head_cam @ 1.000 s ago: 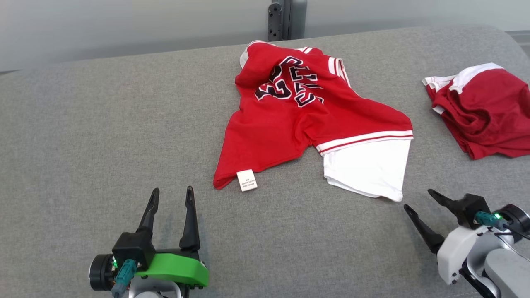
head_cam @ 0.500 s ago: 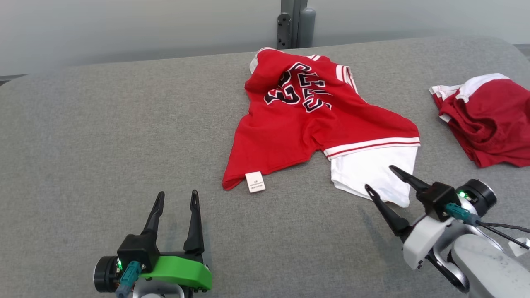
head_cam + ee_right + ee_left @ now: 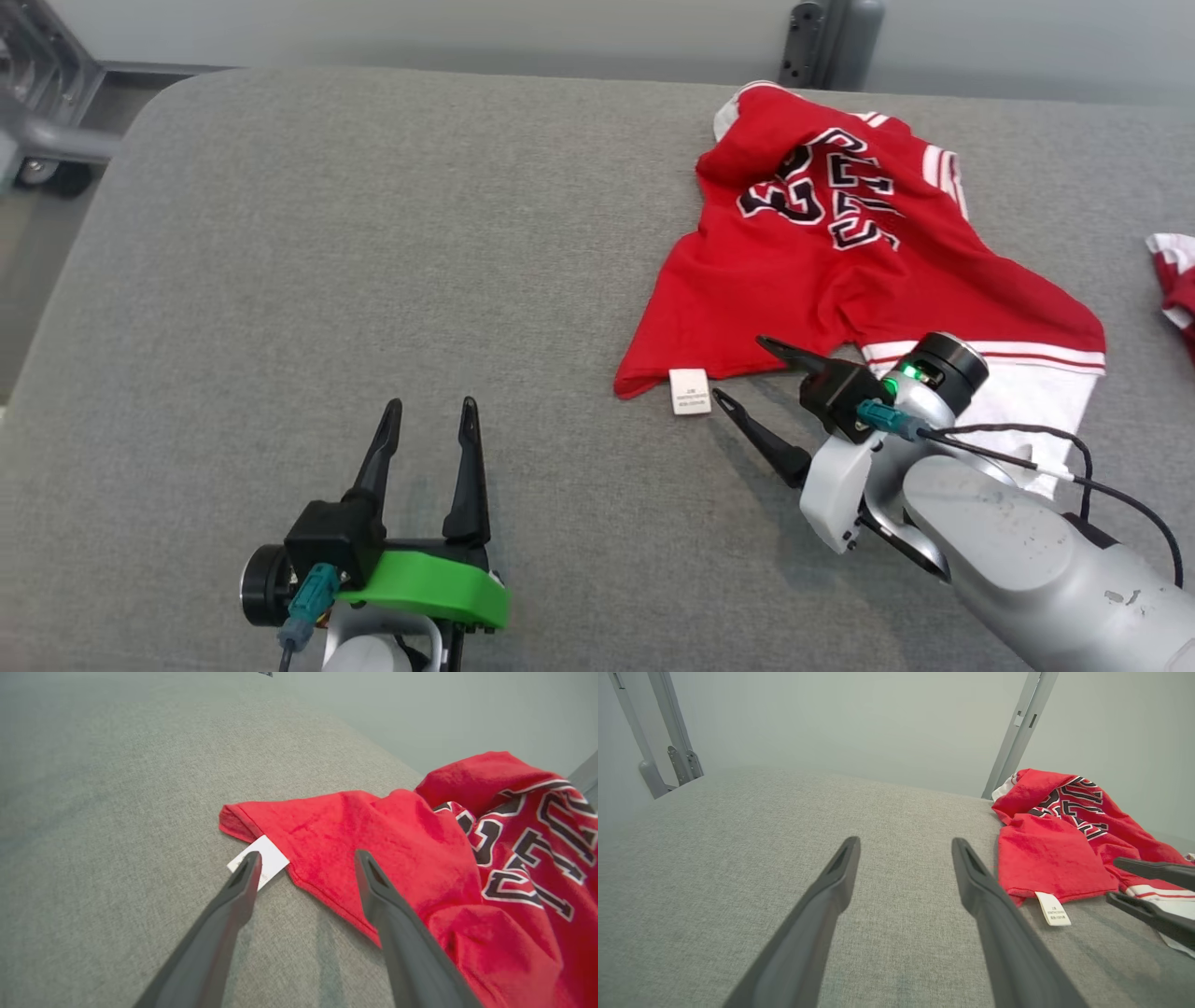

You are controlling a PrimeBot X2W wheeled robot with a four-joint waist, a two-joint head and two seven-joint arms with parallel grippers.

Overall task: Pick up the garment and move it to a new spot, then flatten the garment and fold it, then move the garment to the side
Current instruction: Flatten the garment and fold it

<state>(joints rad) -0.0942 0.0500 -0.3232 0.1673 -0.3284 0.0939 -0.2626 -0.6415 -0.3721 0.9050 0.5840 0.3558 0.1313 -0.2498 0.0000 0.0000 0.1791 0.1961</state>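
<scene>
The garment (image 3: pixel 840 271), a red jersey with black-and-white lettering and a white lower part, lies crumpled on the grey padded surface (image 3: pixel 373 233) at the back right. A white label (image 3: pixel 690 391) sticks out of its near hem. My right gripper (image 3: pixel 739 368) is open, low at that hem, just right of the label. In the right wrist view its fingertips (image 3: pixel 306 856) straddle the red hem (image 3: pixel 373 835), with one tip over the label (image 3: pixel 273 856). My left gripper (image 3: pixel 431 403) stands open and empty over bare surface at the lower left, well clear of the garment (image 3: pixel 1045 858).
A second red-and-white garment (image 3: pixel 1174 280) shows at the right edge. The padded surface ends at the left, with floor and a wheeled metal frame (image 3: pixel 37 121) beyond. A grey post (image 3: pixel 822 37) stands behind the surface. Open surface stretches left of the jersey.
The head camera has turned left, shifting the scene right. My right gripper has moved left across the garment's white part to the red hem by the label. The left gripper has moved a little left.
</scene>
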